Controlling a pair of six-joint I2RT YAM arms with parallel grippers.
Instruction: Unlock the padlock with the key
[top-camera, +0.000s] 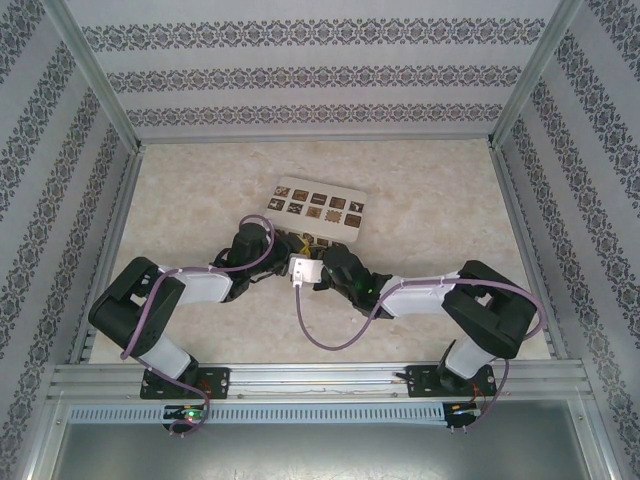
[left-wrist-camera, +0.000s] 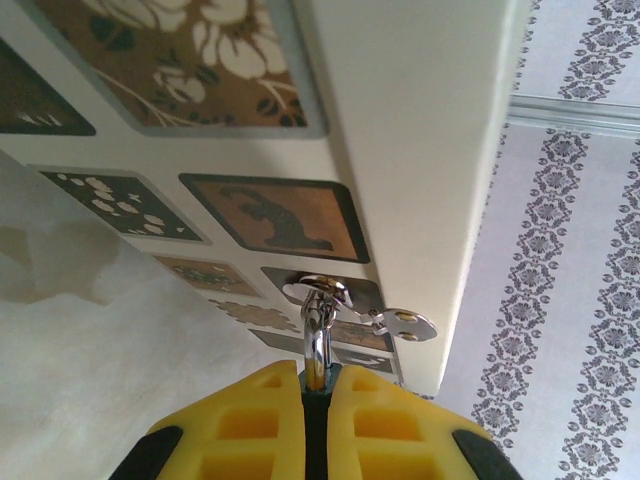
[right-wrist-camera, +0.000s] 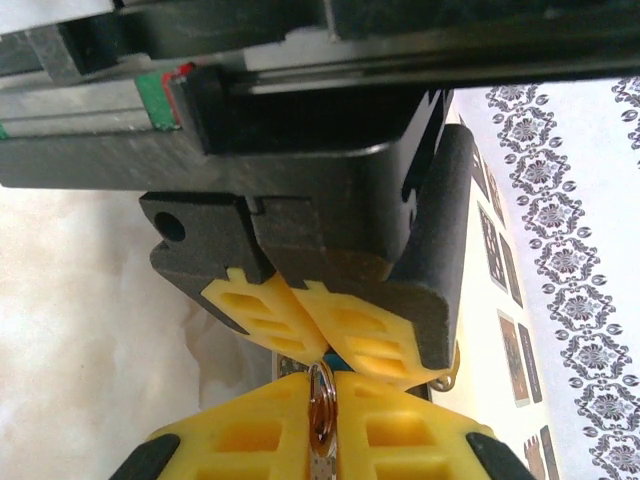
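The padlock (left-wrist-camera: 318, 340) hangs by its silver shackle from a metal hasp (left-wrist-camera: 318, 290) on the edge of the white box (left-wrist-camera: 420, 150). My left gripper (left-wrist-camera: 318, 372) is shut on the padlock's dark teal body, so most of the body is hidden. In the right wrist view, a sliver of the teal padlock (right-wrist-camera: 340, 360) shows under the left gripper's yellow fingers (right-wrist-camera: 265, 315). Directly below it, my right gripper (right-wrist-camera: 322, 385) is shut on the key (right-wrist-camera: 322, 410), whose ring stands up between the pads. Both grippers meet at the box's near edge (top-camera: 300, 243).
The white box with brown patterned squares (top-camera: 318, 207) lies flat mid-table. A small silver tab (left-wrist-camera: 405, 325) sticks out beside the hasp. A purple cable (top-camera: 320, 340) loops over the table in front of the arms. Patterned walls close in three sides.
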